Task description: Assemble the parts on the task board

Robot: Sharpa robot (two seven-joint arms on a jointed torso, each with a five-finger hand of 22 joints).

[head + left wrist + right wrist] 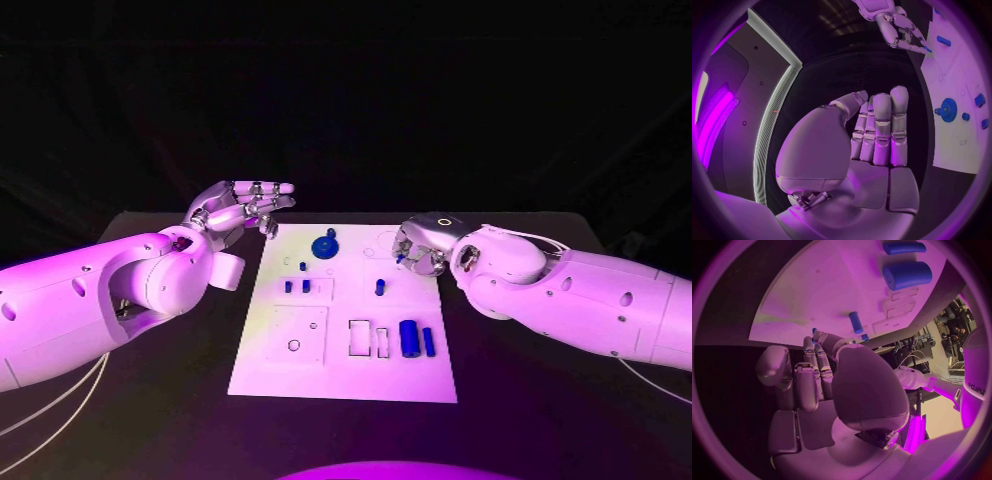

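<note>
The white task board (343,375) lies in the middle of the black table. On it are a blue gear (327,246), also seen as the gear (947,109), small blue pegs (296,287), one peg (379,288) near the right edge, and two blue cylinders (417,338), the thicker cylinder (907,274) showing in the right wrist view. My right hand (423,243) hangs over the board's far right edge, fingertips down, pinching a small blue part (401,258); this part (924,48) sits at its fingertips. My left hand (238,210) is raised off the board's far left corner, fingers (879,127) straight, holding nothing.
Rectangular recesses (369,338) and a square plate with holes (299,332) mark the board's near half. Black tabletop (159,400) runs along both sides of the board. A dark backdrop stands behind the table.
</note>
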